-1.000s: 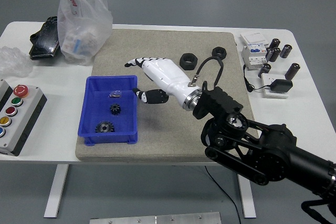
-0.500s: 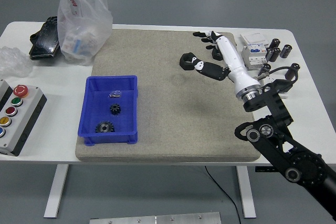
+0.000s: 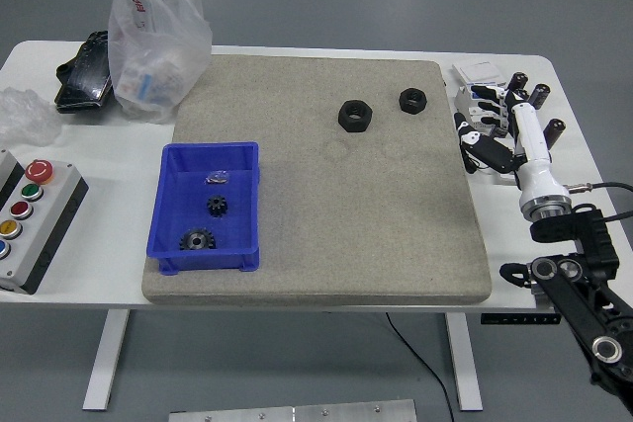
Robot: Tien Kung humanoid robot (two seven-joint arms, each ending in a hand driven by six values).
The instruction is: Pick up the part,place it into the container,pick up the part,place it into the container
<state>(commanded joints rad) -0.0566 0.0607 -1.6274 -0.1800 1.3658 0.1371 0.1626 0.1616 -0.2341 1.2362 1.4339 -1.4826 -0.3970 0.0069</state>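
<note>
**Parts in the bin, two nuts left on the mat**

Nearest the counter's front edge, the right arm came in from the lower right corner, its white right hand hanging just past the right edge of the grey mat, above the clutter there. Its fingers were loosely spread and gripped nothing. The left hand was out of sight.

On the left part of the mat sat the blue bin. Inside lay a larger dark gear toward the front, a smaller dark gear behind it, and a small piece by the back wall, too small to make out. Judging by this, several parts had already been placed. Left of the mat stood a grey button box with coloured buttons.

Farther back on the mat, toward its right rear, lay two black six-sided nuts with round holes: a larger nut and, just right of it and slightly farther back, a smaller nut. Both lay flat, apart from each other and well apart from the bin. They had stayed put as the hand drew back from the bin, so the job seemed done, with the empty hand some way right of the smaller nut.

Right of the mat were a white switch unit and several small dark cylinders. At the mat's far left corner stood a clear plastic bag, with a black item beside it.
</note>
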